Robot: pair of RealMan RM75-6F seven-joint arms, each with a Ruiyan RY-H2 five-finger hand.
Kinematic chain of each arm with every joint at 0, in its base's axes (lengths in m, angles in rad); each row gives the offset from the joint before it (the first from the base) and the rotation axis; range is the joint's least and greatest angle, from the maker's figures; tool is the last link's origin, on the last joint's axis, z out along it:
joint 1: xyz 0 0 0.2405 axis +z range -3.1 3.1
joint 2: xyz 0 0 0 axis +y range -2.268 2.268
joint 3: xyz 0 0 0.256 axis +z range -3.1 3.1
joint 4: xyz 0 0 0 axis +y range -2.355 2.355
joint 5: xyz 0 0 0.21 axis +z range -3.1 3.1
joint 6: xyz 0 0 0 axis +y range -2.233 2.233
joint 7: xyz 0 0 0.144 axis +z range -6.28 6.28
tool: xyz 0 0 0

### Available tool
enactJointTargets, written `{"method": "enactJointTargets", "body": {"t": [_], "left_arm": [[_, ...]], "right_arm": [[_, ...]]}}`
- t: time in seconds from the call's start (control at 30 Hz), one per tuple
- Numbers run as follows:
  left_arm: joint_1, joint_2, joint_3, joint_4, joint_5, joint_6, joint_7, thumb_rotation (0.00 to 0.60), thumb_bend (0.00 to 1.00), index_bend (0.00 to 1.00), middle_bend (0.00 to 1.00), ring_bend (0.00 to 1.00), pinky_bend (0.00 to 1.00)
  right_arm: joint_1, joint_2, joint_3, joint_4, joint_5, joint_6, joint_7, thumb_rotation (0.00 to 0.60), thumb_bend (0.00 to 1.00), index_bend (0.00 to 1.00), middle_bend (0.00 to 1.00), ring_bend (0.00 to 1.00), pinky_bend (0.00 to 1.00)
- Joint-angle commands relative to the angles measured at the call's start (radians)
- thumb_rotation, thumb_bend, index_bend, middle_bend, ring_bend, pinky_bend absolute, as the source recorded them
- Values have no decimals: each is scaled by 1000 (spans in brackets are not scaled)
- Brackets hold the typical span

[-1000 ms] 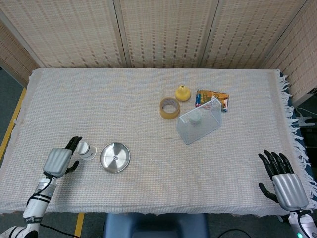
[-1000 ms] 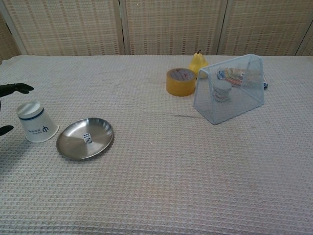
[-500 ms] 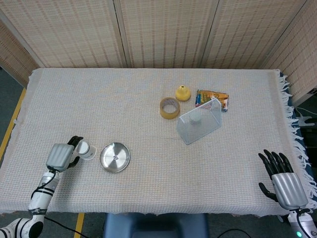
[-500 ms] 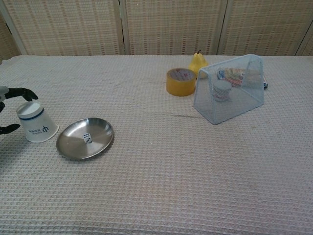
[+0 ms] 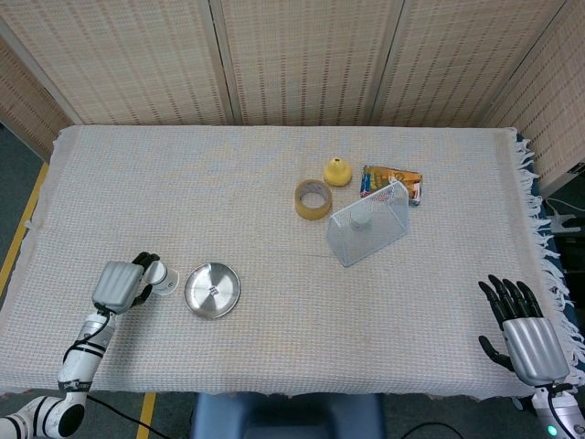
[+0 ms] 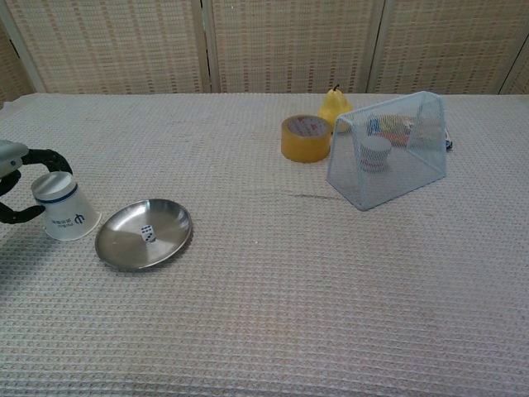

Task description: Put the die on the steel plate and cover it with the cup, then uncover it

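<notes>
Grey-backed, with black fingers curled around the upside-down white cup (image 6: 61,207), the left robot hand (image 5: 122,282) grips it at the near-left of the cloth-covered surface (image 5: 274,192), the cup standing just beside the steel plate (image 6: 124,245). On that plate, at about its middle, the white die (image 6: 146,233) lies uncovered. Well apart at the near-right edge, the right robot hand (image 5: 526,335) is empty with its fingers spread, while further back sit a roll of yellow tape (image 5: 313,199), a yellow pear-shaped thing (image 5: 337,171), a colourful packet (image 5: 390,180) and a wire mesh basket (image 6: 388,150) tipped over a small cup (image 6: 374,152).
</notes>
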Motion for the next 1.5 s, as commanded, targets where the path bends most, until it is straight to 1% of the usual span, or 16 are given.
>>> {"method": "enactJointTargets", "body": {"t": [0.03,0.2,0.3,0.43,0.5,0.7,0.8,0.9,1.0,1.17,1.27,1.37,1.5], "left_arm": [[0,1,1,-1,3,4,2,600,422,370,334,792,981],[4,3,4,-6,20,21,-11,600,439,406,436,792,980],[7,2,5,-3,32,32,-33,600,445,426,476,792,981],[11,-3,7,12,55,48,-80,600,455,452,530,795,981],[14,-3,7,18,64,52,-124,600,460,469,564,796,980],[37,2,-7,17,96,109,-290,600,459,466,568,797,981],[43,26,-9,-32,112,113,-389,600,460,465,567,800,981],[33,57,-7,-100,122,86,-435,600,458,463,565,801,982],[10,64,-5,-156,131,55,-408,600,458,463,565,802,982],[-17,22,1,-183,126,23,-299,600,453,463,566,802,983],[-27,-16,1,-170,122,27,-218,600,453,463,566,808,986],[-29,-55,0,-137,125,53,-131,600,452,463,567,816,990],[-27,-81,7,-108,118,61,-62,600,452,465,569,820,991]], "right_arm": [[1,0,1,0,2,-3,0,600,199,0,0,0,0],[4,-1,2,0,6,-9,-1,600,199,0,0,0,0],[4,-2,2,0,7,-9,-3,600,199,0,0,0,0],[4,-3,2,0,8,-12,-3,600,199,0,0,0,0],[5,-3,1,0,6,-12,-3,600,199,0,0,0,0],[6,-4,1,0,8,-15,-2,600,198,0,0,0,0],[9,-4,-1,1,7,-22,-2,600,199,0,0,0,0],[11,-5,-4,1,3,-26,-3,600,199,0,0,0,0],[9,-3,-9,-2,-10,-18,-2,600,199,0,0,0,0],[2,5,-14,-5,-25,-1,10,600,198,0,0,0,0],[0,11,-16,-6,-32,5,19,600,199,0,0,0,0],[-3,15,-17,-7,-37,12,26,600,199,0,0,0,0],[-4,17,-17,-6,-39,15,31,600,199,0,0,0,0]]}}
